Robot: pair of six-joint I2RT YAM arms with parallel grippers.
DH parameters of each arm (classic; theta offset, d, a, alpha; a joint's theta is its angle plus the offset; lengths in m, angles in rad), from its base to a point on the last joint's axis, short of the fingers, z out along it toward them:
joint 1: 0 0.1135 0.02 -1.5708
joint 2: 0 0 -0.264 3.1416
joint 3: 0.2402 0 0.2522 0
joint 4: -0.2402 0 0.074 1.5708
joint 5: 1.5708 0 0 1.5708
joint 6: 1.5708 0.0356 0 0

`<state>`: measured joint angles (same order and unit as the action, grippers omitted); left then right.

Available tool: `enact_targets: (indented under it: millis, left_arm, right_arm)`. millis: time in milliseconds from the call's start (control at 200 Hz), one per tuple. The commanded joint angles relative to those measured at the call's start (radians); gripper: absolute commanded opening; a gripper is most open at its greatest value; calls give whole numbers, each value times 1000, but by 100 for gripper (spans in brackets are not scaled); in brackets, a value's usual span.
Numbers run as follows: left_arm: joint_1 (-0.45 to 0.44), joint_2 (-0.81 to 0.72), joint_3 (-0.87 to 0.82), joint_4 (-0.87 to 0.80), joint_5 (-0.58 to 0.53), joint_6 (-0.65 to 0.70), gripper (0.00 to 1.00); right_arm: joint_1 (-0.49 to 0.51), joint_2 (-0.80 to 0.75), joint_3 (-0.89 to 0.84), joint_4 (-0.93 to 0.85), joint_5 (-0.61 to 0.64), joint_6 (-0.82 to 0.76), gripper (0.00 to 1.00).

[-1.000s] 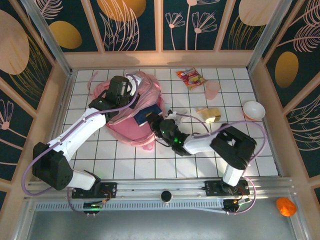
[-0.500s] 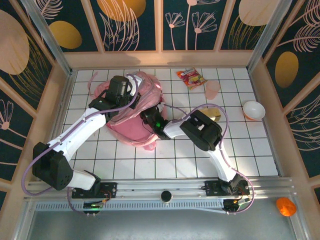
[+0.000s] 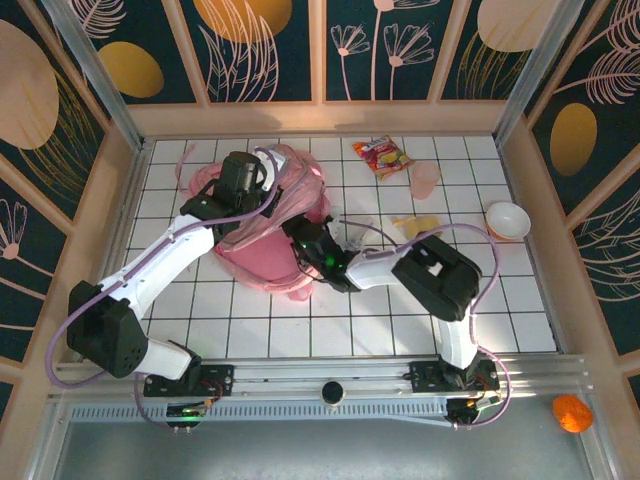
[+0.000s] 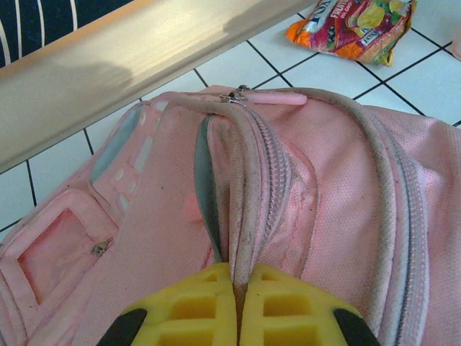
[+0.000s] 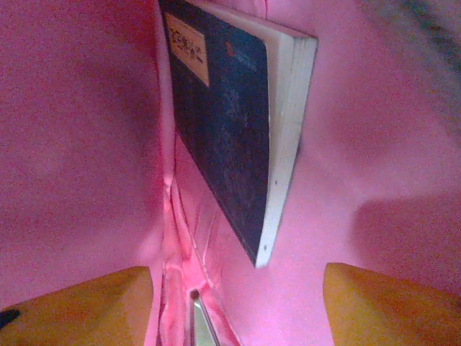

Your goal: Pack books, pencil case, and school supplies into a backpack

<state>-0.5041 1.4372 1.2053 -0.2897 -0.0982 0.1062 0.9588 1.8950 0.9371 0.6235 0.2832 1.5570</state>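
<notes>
- backpack [image 3: 262, 215]: lies in the far-left part of the table [image 3: 250, 320]. Its mouth faces the right edge, judging by where the right arm enters. The fabric is soft and floppy and will likely sag shut if let go. The left gripper [image 4: 237, 288] is pinched closed on the backpack's zipper rim, propping the opening. Best hold is judged to be that corded rim, not the loose panels.
- book [image 5: 227, 130]: navy, inside the backpack against the pink lining, with cover and page edge showing. It looks stiff, flat and fairly heavy for its size, and the smooth cover may slip. Take it across its thickness at an edge. The right gripper [image 5: 238, 310] is inside the bag with fingers spread wide, holding nothing and clear of the book.
- school supplies [image 3: 412, 224]: small pale yellow block on the table, between the backpack and the right edge. Probably light and rigid. Pinch it across the short sides.
</notes>
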Motion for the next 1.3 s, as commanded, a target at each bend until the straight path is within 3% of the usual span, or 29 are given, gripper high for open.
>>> enact_targets:
  millis: [0,285,340,420,550,736,906,1056,1296]
  left_arm:
    - [1,1,-4,118,-13,-15,0]
    - [-1,13,-121,108,55,-19,1]
    - [-1,8,-134,100,66,-31,14]
    - [0,-16,-150,101,62,-56,42]
    - [56,-66,-183,119,48,-118,65]
    - [192,-127,-226,121,64,-254,73]
    - [311,-199,-313,165,100,-373,77]
    - [384,-229,-357,179,155,-418,77]
    - [430,-240,-390,207,207,-453,77]
  right_arm:
    - [23,-142,-69,-64,25,-83,63]
    - [98,-481,-201,-357,225,-200,62]
    - [98,-526,-217,-386,242,-250,63]
    - [97,-560,-220,-358,240,-462,64]
    - [95,-531,-172,-332,129,-889,65]
    - [95,-368,-12,-439,-65,-1438,68]
    - [116,-157,146,-541,-75,-1765,74]
    - [157,-23,219,-562,-51,-1945,79]
    - [174,16,230,-573,-147,-2069,79]
